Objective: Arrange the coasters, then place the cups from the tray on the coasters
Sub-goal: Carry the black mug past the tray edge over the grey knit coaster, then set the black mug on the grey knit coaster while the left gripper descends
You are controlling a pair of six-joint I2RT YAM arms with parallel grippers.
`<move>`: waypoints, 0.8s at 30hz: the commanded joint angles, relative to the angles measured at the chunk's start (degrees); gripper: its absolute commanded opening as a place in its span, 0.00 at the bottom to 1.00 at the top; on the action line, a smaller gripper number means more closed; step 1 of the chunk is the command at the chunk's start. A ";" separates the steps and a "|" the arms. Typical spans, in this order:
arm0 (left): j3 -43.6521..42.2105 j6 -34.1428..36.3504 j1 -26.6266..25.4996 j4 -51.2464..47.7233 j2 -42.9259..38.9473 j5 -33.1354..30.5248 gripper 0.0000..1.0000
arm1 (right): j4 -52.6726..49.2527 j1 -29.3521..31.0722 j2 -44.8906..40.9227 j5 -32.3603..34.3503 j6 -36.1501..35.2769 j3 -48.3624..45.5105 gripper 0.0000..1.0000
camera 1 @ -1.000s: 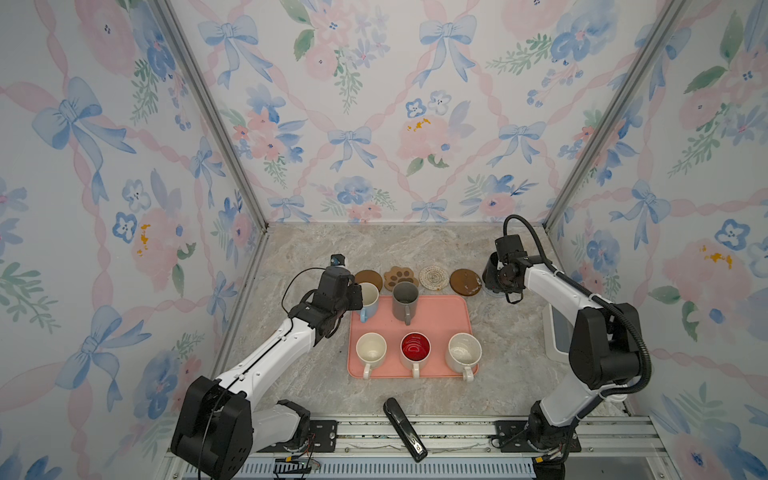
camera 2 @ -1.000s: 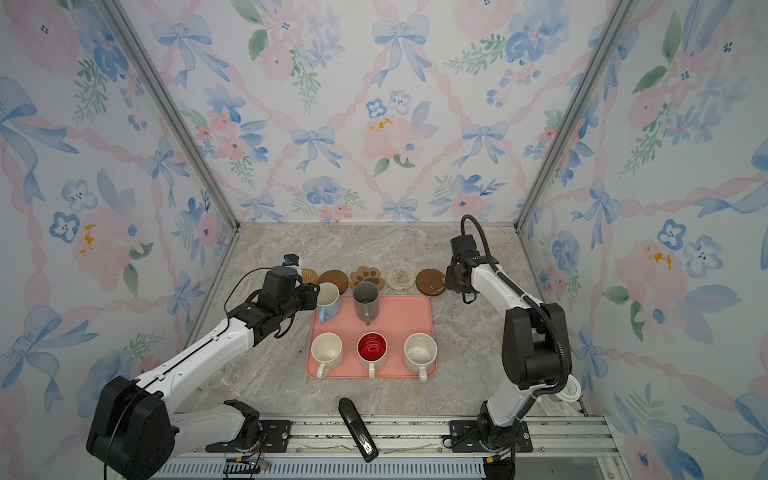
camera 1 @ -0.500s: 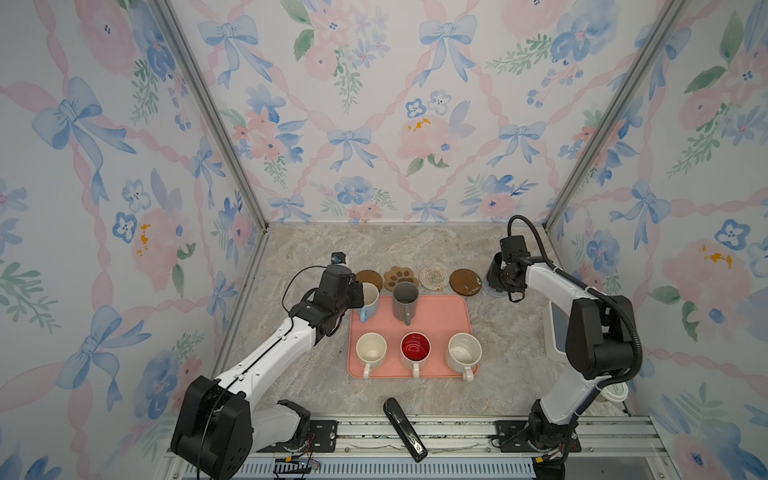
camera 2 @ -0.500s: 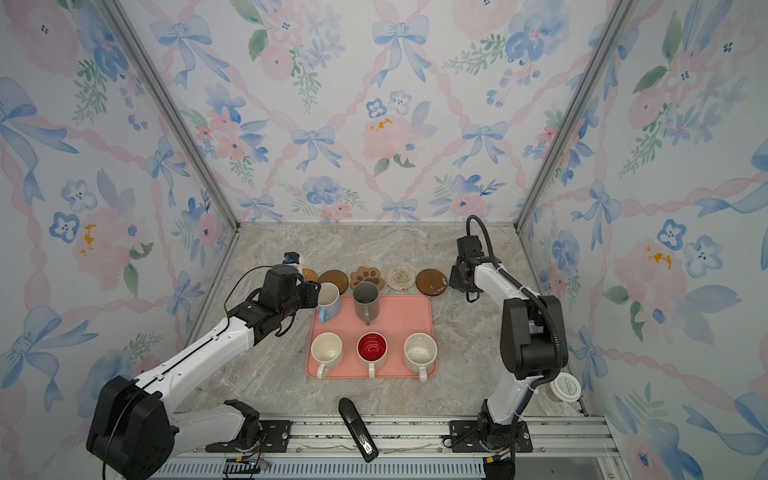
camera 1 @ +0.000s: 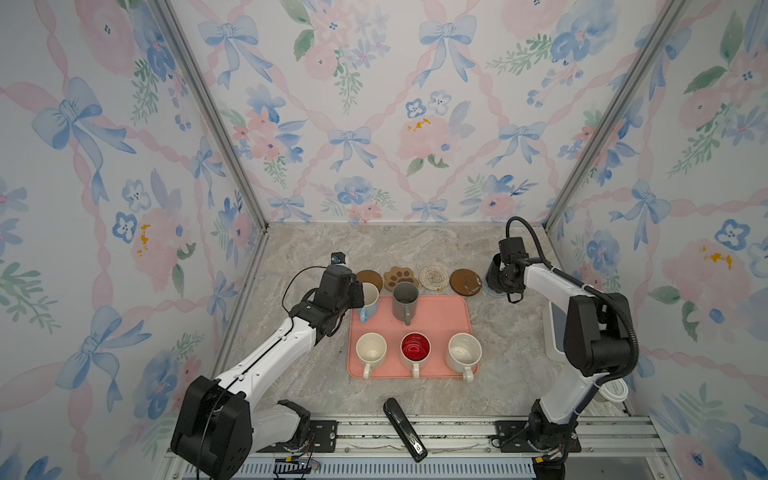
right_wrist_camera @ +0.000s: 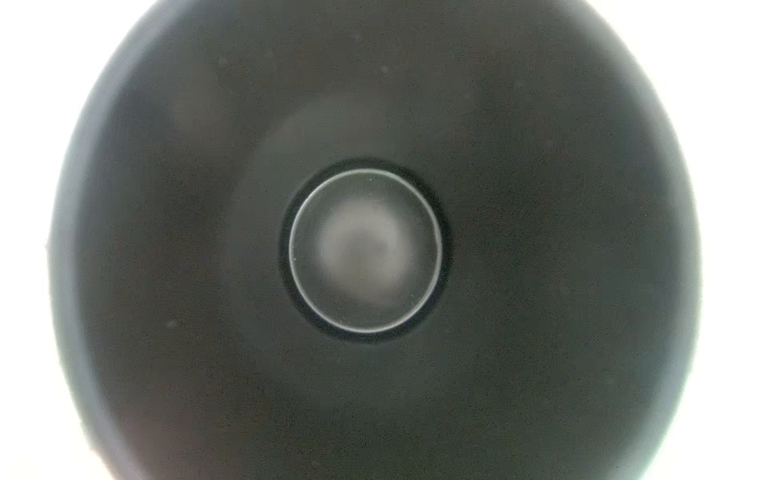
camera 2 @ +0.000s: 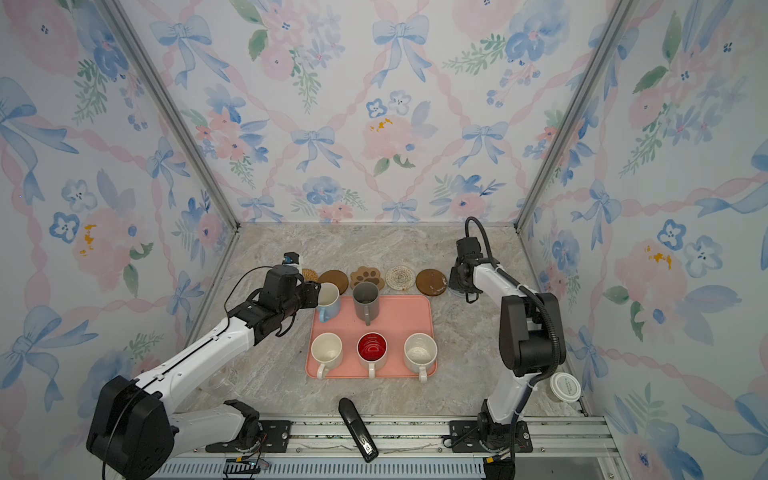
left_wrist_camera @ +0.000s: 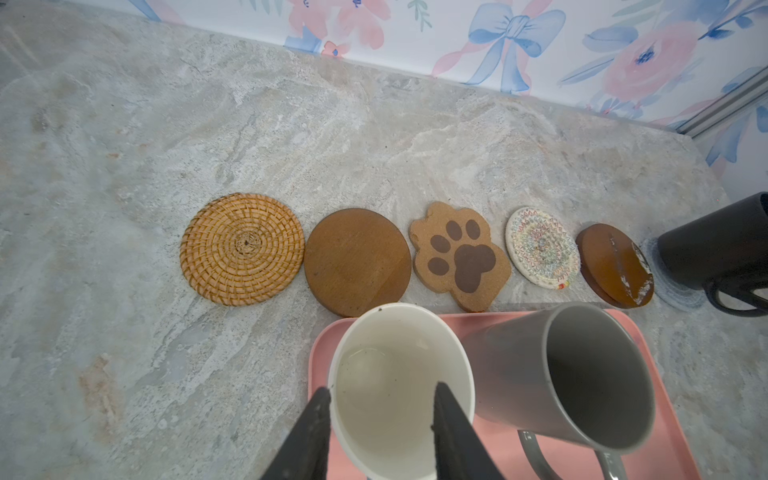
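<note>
Blue mug (left_wrist_camera: 395, 353) has no wall between left gripper (left_wrist_camera: 383, 388) fingers (left_wrist_camera: 313, 436).

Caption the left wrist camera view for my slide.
Jaws hover over the blue mug at the pink tray, grey mug beside; beyond, five bare coasters, black mug over the sixth.

The left pincer (left_wrist_camera: 382, 390) stands part-open, arm outstretched; the right pincer (camera 1: 502, 280) points down, jaws hidden.
</note>
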 commanded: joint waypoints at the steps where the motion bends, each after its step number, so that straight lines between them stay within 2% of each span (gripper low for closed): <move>1: 0.98 -0.46 -0.45 -0.23 0.51 -1.02 0.38 | 2.65 -0.51 0.36 1.12 -0.88 -0.23 0.00; 18: 0.72 -0.39 -0.56 -0.22 0.14 -1.20 0.38 | 1.97 -0.48 1.33 1.25 -1.06 -1.34 0.01; 20: 0.72 -0.29 -0.52 -0.22 0.12 -1.36 0.38 | 2.03 -0.48 1.16 1.07 -1.00 -1.56 0.05; 24: 0.72 -0.25 -0.56 -0.24 -0.09 -1.48 0.38 | 2.50 -0.40 0.45 0.11 -0.72 -2.51 0.23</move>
